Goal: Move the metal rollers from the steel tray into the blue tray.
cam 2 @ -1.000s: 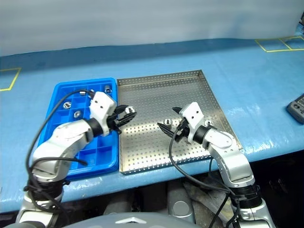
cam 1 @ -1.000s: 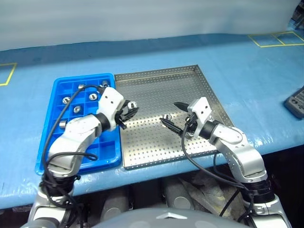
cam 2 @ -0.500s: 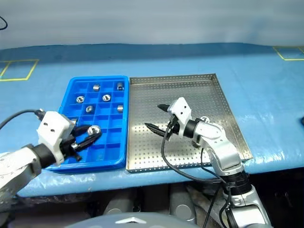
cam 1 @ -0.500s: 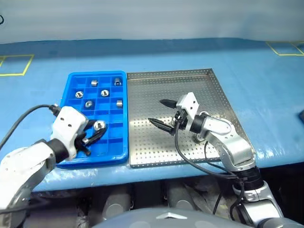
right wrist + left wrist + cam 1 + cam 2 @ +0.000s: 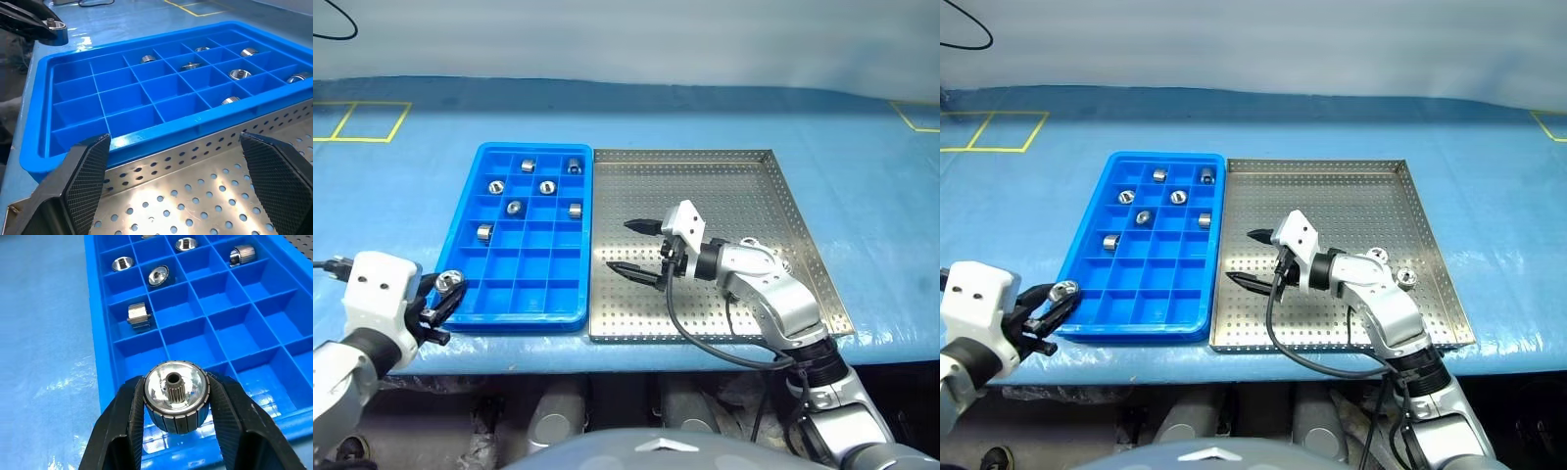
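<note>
Pinching one roller [image 5: 176,395] across its ribbed side, the left hand [image 5: 441,297] hung just off the blue tray's [image 5: 579,318] near left corner, above the surface [image 5: 431,147]. The roller looked hard, smooth and heavy for its size, likely to slip unless gripped on the ribs. Seven rollers [image 5: 515,207] sat singly in far compartments; two [image 5: 1406,277] lay in the steel tray [image 5: 744,157], behind the right hand [image 5: 632,247], whose fingers were spread wide.
</note>
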Robot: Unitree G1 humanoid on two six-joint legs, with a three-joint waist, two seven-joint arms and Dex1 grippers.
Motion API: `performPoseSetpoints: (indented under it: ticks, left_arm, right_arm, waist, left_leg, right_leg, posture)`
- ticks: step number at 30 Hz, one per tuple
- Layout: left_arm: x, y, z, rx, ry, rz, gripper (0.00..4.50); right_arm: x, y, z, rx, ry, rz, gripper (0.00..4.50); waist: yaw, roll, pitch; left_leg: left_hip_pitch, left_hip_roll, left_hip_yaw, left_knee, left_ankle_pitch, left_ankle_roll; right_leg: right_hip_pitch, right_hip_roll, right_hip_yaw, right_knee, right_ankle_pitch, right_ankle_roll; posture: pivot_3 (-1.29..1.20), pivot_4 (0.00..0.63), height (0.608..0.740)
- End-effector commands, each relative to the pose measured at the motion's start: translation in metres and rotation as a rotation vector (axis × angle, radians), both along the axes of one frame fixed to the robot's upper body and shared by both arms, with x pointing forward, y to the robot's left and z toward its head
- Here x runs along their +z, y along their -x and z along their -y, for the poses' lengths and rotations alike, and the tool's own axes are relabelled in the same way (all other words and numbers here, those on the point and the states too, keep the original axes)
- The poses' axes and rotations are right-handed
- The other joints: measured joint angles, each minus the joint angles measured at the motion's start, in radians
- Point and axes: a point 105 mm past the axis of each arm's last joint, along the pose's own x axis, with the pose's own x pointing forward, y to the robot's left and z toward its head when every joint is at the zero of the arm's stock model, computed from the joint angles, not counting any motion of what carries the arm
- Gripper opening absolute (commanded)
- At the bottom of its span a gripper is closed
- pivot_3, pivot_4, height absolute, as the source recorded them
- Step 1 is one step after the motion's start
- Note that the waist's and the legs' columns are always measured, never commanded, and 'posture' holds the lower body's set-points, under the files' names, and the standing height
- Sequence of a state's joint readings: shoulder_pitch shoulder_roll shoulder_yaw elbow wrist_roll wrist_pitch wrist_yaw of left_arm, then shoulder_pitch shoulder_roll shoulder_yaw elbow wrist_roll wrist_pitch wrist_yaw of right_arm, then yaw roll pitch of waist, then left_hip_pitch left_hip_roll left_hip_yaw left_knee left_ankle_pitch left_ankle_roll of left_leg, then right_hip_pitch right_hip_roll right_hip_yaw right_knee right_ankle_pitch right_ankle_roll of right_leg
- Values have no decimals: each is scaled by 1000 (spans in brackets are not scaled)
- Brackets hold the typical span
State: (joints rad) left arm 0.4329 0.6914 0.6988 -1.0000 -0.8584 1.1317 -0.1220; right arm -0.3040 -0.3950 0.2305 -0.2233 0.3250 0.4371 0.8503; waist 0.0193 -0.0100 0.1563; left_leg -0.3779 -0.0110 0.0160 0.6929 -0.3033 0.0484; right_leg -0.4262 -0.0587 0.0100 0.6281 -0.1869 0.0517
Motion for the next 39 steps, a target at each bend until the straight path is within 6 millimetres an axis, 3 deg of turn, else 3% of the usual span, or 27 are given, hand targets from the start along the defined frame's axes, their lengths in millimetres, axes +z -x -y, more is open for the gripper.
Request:
performPoseSetpoints:
  ticks: [1,23,28,33,37,39]
  left_arm:
    - [-5,-2,-1,17,-31,-17,1644]
    - [-27,-2,-23,158,-33,-68,1644]
    - [-24,-10,-21,163,-14,-31,3264]
    - [-6,-23,0,58,76,81,3264]
    - [17,-43,47,-169,211,214,3264]
    - [20,-57,67,-250,265,237,3264]
  right_arm:
    - [12,6,-3,11,-36,42,4500]
    - [14,3,2,-47,-25,62,4500]
    - [16,4,2,-51,-30,71,4500]
    - [18,3,3,-65,-33,83,4500]
    - [20,-4,11,-134,-20,112,4500]
    - [21,-9,19,-186,8,132,4500]
  waist:
    - [-2,0,0]
    - [-16,-1,0]
    - [-18,-1,0]
    - [-19,-1,0]
    - [-19,-1,0]
    - [-20,-2,-1]
  left_leg:
    - [0,0,0,0,0,0]
    - [0,1,1,-3,1,-1]
    - [0,1,1,-3,1,-1]
    - [0,1,0,-3,1,-1]
    - [0,0,0,-2,1,-1]
    - [0,0,0,-2,1,-1]
  right_leg:
    - [0,0,0,0,0,0]
    - [-1,2,0,-1,0,-1]
    - [-1,1,1,-1,0,0]
    - [-1,1,0,-1,0,-1]
    - [-1,1,0,0,0,-1]
    - [0,0,0,0,0,0]
  posture:
    - [42,150,740]
    - [18,150,740]
    - [7,150,740]
    - [-11,150,740]
    - [-28,150,740]
    - [-65,150,740]
